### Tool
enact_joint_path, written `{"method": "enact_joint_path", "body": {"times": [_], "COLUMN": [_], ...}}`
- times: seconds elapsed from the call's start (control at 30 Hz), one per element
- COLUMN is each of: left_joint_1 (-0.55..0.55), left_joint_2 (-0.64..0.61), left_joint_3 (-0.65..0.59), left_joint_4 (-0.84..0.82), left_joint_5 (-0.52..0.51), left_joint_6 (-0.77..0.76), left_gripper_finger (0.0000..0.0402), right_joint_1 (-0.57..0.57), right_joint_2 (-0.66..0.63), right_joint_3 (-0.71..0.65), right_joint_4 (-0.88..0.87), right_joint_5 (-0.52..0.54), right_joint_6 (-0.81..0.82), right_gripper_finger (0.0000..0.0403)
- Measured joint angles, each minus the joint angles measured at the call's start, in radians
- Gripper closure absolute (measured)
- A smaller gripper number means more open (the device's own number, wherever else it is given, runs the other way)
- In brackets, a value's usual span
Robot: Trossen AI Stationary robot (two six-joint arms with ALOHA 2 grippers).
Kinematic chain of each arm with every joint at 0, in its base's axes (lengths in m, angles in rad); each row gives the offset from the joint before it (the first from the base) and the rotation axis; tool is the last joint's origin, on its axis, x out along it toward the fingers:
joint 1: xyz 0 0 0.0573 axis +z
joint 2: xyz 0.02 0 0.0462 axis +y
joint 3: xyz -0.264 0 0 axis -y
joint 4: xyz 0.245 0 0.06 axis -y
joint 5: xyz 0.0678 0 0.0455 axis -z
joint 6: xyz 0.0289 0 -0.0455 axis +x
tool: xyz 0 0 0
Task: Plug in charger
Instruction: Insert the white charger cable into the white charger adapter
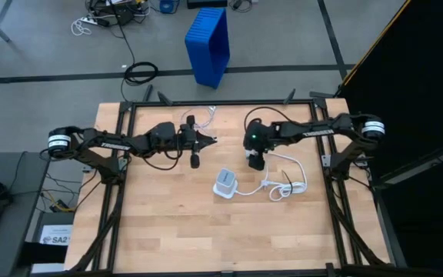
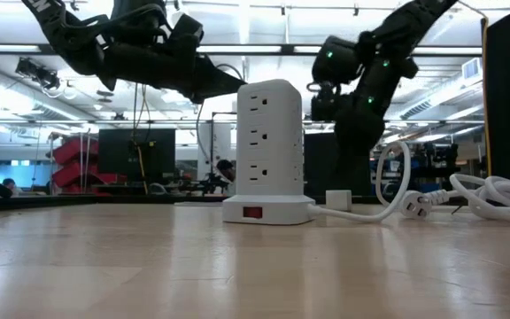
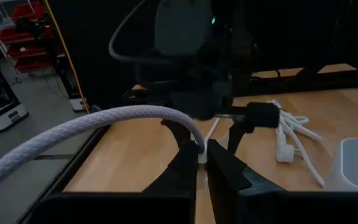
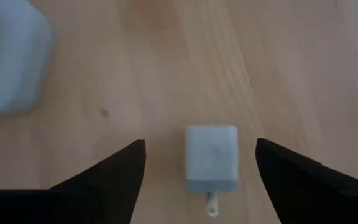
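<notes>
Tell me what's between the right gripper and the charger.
Nothing: the right wrist view shows the charger lying untouched between the open fingers of the right gripper.

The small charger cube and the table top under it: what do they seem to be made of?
The charger cube looks like matte pale plastic: smooth faces, rounded edges, with what seem metal prongs at one end. The table top looks like light wood: grain streaks run along it.

Both arms are dark — near-black links with rounded joint housings. Each shoulder joint carries a white band, on the left arm (image 1: 58,140) and on the right arm (image 1: 371,128). Thin black cables loop loosely along the left arm's forearm. A small green light glows on the right arm's wrist housing (image 1: 252,138). The right gripper's fingers (image 4: 107,180) are matte black wedges — broad, tapering to blunt tips.
</notes>
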Motion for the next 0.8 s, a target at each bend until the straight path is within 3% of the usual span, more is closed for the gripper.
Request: {"method": "enact_joint_path", "body": {"times": [0.27, 0.63, 0.8], "left_joint_1": [0.000, -0.001, -0.001], "left_joint_2": [0.000, 0.000, 0.000], "left_joint_3": [0.000, 0.000, 0.000], "left_joint_4": [-0.021, -0.020, -0.016], "left_joint_5": [0.000, 0.000, 0.020], "left_joint_6": [0.015, 0.023, 0.022], "left_gripper_finger": [0.0401, 0.0401, 0.0401], "right_joint_1": [-0.049, -0.053, -0.053], "right_joint_2": [0.075, 0.097, 0.156], "right_joint_3": [0.007, 0.007, 0.013], "right_joint_4": [-0.003, 0.051, 0.116], "right_joint_5": [-0.054, -0.079, -0.129], "right_joint_6": [-0.001, -0.019, -0.026], "right_gripper_finger": [0.0132, 0.0258, 0.0285]}}
